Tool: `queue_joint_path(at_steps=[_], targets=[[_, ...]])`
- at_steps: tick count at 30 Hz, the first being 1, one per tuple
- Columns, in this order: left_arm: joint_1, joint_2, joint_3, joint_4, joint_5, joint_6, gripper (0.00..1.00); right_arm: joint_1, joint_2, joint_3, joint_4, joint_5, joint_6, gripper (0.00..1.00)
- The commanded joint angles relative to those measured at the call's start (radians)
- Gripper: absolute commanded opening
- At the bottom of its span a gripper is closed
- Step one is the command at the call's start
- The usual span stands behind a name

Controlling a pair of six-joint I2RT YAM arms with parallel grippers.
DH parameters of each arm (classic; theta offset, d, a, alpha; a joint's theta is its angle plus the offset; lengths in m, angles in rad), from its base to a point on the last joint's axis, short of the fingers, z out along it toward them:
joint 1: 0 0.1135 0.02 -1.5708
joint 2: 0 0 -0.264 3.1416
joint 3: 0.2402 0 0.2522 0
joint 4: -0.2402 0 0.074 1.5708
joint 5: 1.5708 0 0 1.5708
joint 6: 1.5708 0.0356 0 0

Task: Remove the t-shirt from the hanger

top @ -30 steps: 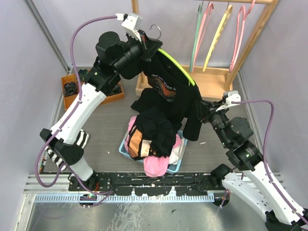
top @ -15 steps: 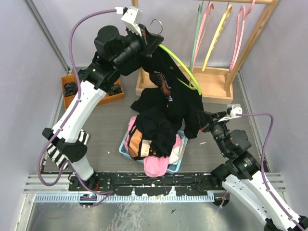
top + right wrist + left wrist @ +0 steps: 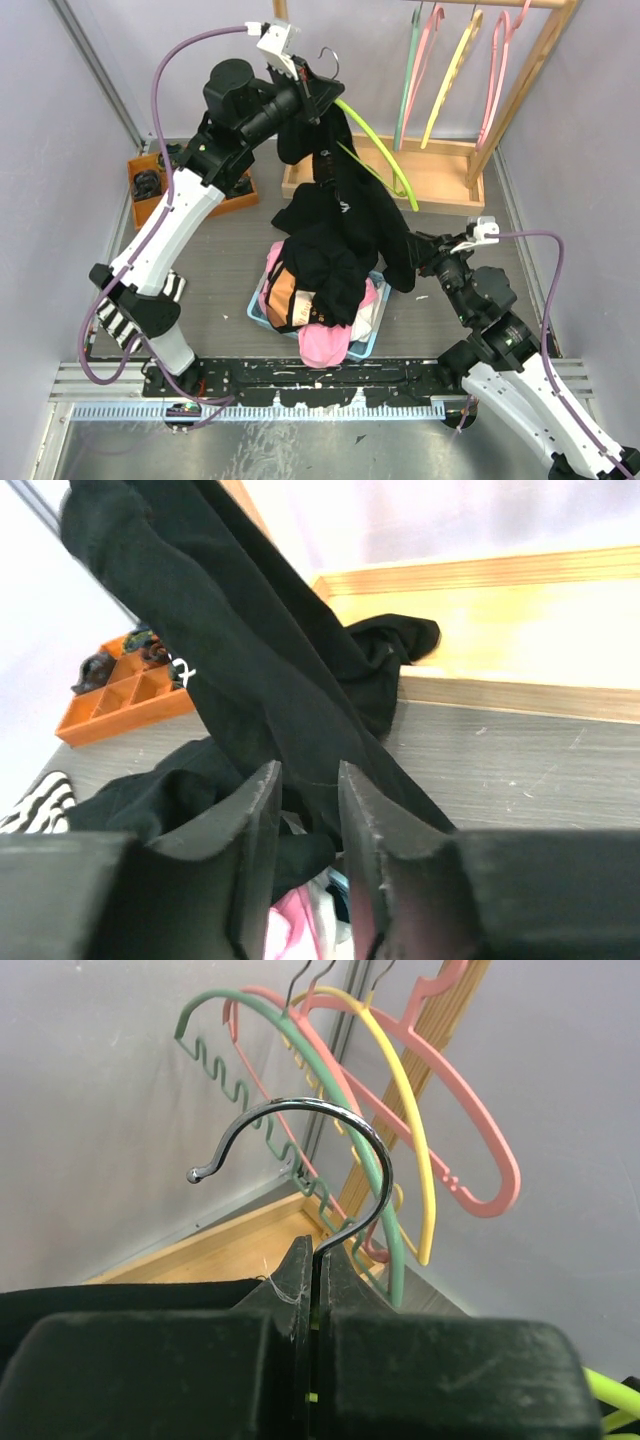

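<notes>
A black t-shirt [image 3: 352, 205] hangs from a lime-green hanger [image 3: 378, 152] with a metal hook [image 3: 327, 57]. My left gripper [image 3: 316, 96] is shut on the hook's neck and holds the hanger up high; in the left wrist view [image 3: 314, 1272] the wire [image 3: 345, 1150] runs between the closed fingers. The hanger's right arm sticks out bare of the shirt. My right gripper [image 3: 420, 252] is at the shirt's lower right edge. In the right wrist view [image 3: 308, 780] its jaws stand narrowly apart with the black fabric [image 3: 250, 650] beyond the fingertips.
A blue basket [image 3: 366, 343] heaped with pink, orange and black clothes sits under the shirt. A wooden rack [image 3: 440, 165] with green, pink and yellow hangers [image 3: 450, 80] stands at the back right. An orange tray [image 3: 150, 190] and a striped cloth [image 3: 125, 320] lie left.
My right gripper has pulled back towards the near side with the shirt's edge. The shirt has slid down, baring more of the green hanger's right arm. The left gripper shifted slightly right.
</notes>
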Motion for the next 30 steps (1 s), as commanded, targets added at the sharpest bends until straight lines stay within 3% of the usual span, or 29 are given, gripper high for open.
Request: queue_joint_path(at_steps=[1,9,15,23,30], targets=[[0.01,-0.082,-0.083,0.15,-0.003,0.003,0.0,0.002,0.027,0.09,-0.031,0.059,-0.056,0.44],[-0.013,-0.132,-0.24,0.191,-0.025,0.028,0.0,0.002,0.098,0.283,-0.114,0.181,-0.181,0.55],[-0.022,-0.151,-0.32,0.204,-0.032,0.043,0.0,0.002,0.118,0.391,-0.119,0.169,-0.239,0.58],[-0.08,-0.147,-0.369,0.199,-0.076,0.082,0.0,0.002,0.209,0.501,-0.09,-0.031,-0.26,0.6],[-0.14,-0.095,-0.312,0.14,-0.102,0.113,0.0,0.002,0.343,0.583,-0.07,-0.225,-0.262,0.61]])
